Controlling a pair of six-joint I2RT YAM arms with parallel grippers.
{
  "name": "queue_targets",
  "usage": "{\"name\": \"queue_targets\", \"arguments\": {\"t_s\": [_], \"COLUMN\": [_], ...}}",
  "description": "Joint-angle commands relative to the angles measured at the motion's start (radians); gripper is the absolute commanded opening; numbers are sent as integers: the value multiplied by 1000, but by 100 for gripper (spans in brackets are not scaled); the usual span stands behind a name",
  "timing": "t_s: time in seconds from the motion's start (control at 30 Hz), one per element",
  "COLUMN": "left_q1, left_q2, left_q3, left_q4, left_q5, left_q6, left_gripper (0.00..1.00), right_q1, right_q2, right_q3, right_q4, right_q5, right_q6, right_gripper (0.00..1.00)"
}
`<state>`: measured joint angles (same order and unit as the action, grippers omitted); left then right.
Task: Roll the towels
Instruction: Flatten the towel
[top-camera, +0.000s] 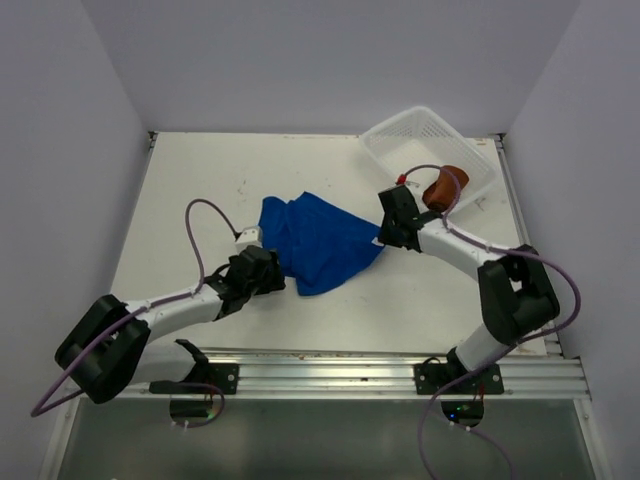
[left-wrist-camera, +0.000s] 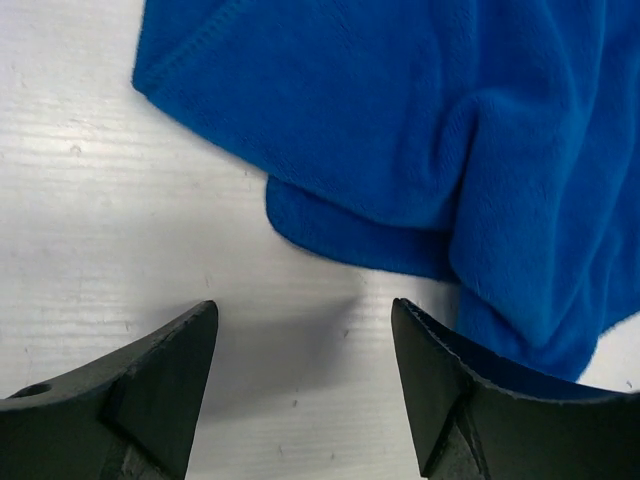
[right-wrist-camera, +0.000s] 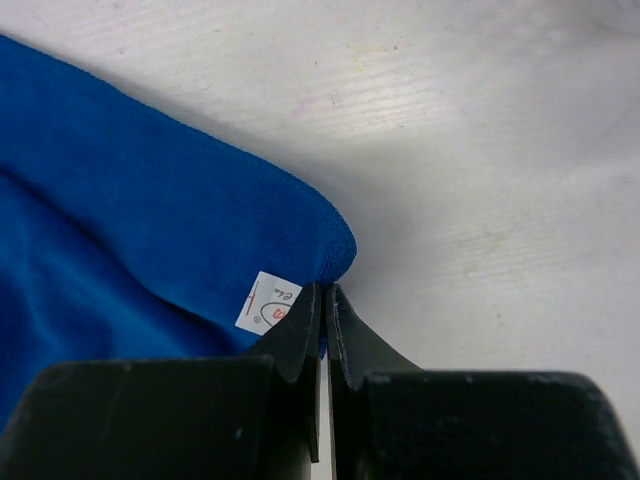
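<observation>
The blue towel (top-camera: 320, 245) lies crumpled in the middle of the desk (top-camera: 200, 180), folded over itself and nowhere near flat. The rust-brown towel (top-camera: 442, 188) sits as a compact bundle inside the white mesh basket (top-camera: 395, 120) at the far right corner. From here I can't tell how tidily it is rolled.

The right jaws are clenched on the towel's right-hand corner. The wrist view shows them pinched together right at the hem, just beside the little white label (right-wrist-camera: 268, 303). The left jaws stand released, low over bare desk just short of the towel's near-left edge, with nothing between them. A doubled-over flap of the cloth (left-wrist-camera: 350, 235) lies straight ahead of them.

To my eye this is the take-hold stage for the blue towel: one corner is secured and the other is not yet caught. Next the left arm needs to slide forward until that flap sits between its jaws, and close on a single edge, not a thick wad. Then the two arms can draw apart and lay the cloth flat before any rolling begins.
</observation>
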<state>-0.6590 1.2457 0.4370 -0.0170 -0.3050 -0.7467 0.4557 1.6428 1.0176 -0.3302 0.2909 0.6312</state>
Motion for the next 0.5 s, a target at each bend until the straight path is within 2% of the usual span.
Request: {"name": "queue_targets", "arguments": {"t_s": [0.0,0.23,0.3,0.43,0.47], "left_q1": [27,42,50,52,53], "left_q2": [55,149,178,225,238], "left_q3": [15,46,57,92,101], "left_q4": [80,152,143,131,109], "left_q5": [-57,-28,-28,-34,-37], "left_q6": [-37,-60,-65,-60,-60], "left_gripper": [74,67,60,53,47], "right_q1": [-5,-6,-6,-6,-6], "right_q2": [-124,-213,-228,-258,-261], "right_q3": [-74,-174,-189,-224,-228], "right_q4": [-27,-36,-35,-26,-26], "right_q5": [53,51,48,45,42], "right_q6": [35,42,45,51,51], "right_gripper": [0,0,0,0,0]}}
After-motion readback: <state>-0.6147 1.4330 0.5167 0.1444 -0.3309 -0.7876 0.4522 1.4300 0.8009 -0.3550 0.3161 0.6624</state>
